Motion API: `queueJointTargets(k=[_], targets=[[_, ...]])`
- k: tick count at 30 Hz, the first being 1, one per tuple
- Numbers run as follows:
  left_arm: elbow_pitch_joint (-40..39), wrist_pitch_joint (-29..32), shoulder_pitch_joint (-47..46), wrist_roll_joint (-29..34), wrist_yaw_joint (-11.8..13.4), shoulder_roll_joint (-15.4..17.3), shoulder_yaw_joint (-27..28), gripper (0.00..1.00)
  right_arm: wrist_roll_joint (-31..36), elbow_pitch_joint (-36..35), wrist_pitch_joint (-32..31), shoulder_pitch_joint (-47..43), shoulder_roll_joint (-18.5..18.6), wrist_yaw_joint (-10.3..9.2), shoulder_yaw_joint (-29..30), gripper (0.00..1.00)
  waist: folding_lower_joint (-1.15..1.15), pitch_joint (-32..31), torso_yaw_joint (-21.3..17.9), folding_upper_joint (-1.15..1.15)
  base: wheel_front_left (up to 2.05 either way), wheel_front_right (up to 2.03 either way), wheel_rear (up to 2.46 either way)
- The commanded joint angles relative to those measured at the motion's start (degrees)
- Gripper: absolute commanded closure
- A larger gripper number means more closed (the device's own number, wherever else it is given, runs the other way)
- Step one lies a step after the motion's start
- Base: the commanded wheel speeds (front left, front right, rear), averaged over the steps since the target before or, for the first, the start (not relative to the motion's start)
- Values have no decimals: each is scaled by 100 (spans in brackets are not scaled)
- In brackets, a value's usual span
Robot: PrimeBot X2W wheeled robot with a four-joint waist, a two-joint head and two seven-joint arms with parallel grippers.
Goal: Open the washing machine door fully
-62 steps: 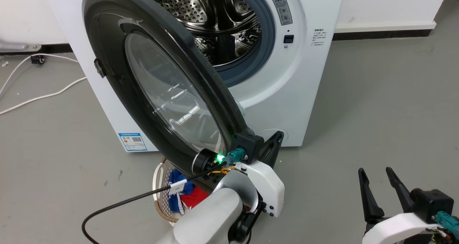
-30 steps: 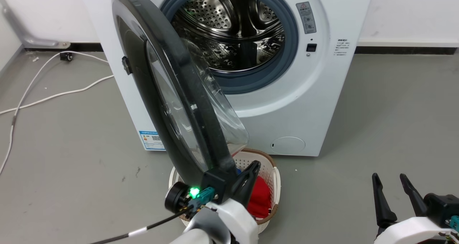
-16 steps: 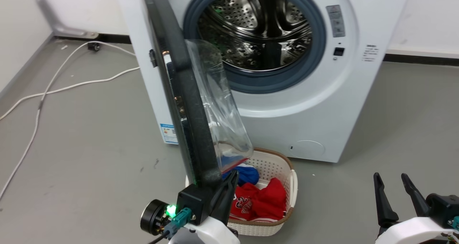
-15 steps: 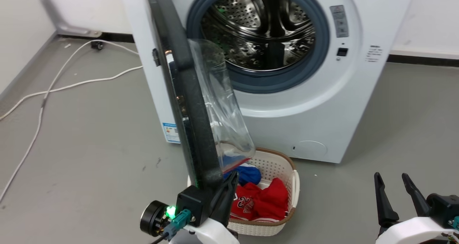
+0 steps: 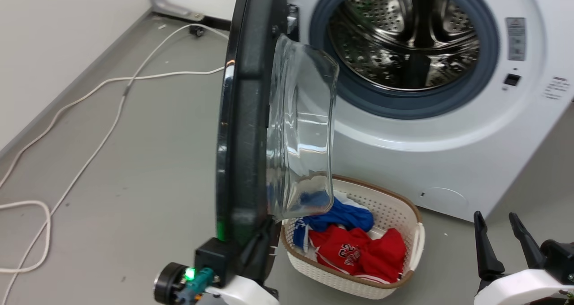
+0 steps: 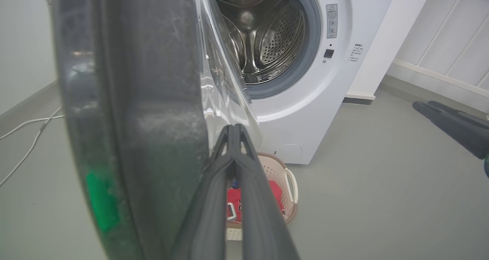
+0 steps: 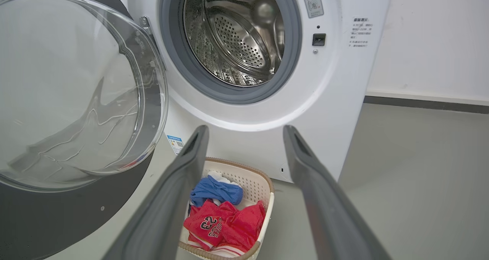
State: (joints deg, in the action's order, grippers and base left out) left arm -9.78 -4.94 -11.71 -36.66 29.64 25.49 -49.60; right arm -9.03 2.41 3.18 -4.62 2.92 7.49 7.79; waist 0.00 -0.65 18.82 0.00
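Machine [image 5: 448, 161] at right, drum open. Door [image 5: 244, 116] stands about square to the front, edge-on to me, not yet fully back. Basket [image 5: 332, 280] on floor, just below glass bowl. Left claw [image 6: 233, 132] clenched on nothing, beside door's inner rim. I fear it slides off the rim, having no grip. Right claw [image 5: 495, 215] released, idle. Door top cut off; claw-to-rim contact hard to see.
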Motion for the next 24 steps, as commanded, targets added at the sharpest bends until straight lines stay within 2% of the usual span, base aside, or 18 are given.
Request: queueJointTargets(k=[1, 10, 19, 24], targets=[[48, -38, 60, -53, 59, 95, 129, 100, -2, -35, 32, 56, -3, 1, 14, 0, 0, 44, 192, 0, 0, 0, 0], [271, -406, 184, -465, -39, 459, 825, 100, 54, -154, -31, 91, -3, 0, 67, 0, 0, 157, 571, 0, 0, 0, 0], [967, -755, -25, -1106, -428, 759, 1776, 100, 194, -349, -171, 184, -2, 0, 37, 0, 0, 399, 489, 0, 0, 0, 0], [1516, -905, -182, -1312, -739, 883, 2241, 100, 284, -485, -283, 213, -2, 0, 91, 0, 0, 562, 354, 0, 0, 0, 0]])
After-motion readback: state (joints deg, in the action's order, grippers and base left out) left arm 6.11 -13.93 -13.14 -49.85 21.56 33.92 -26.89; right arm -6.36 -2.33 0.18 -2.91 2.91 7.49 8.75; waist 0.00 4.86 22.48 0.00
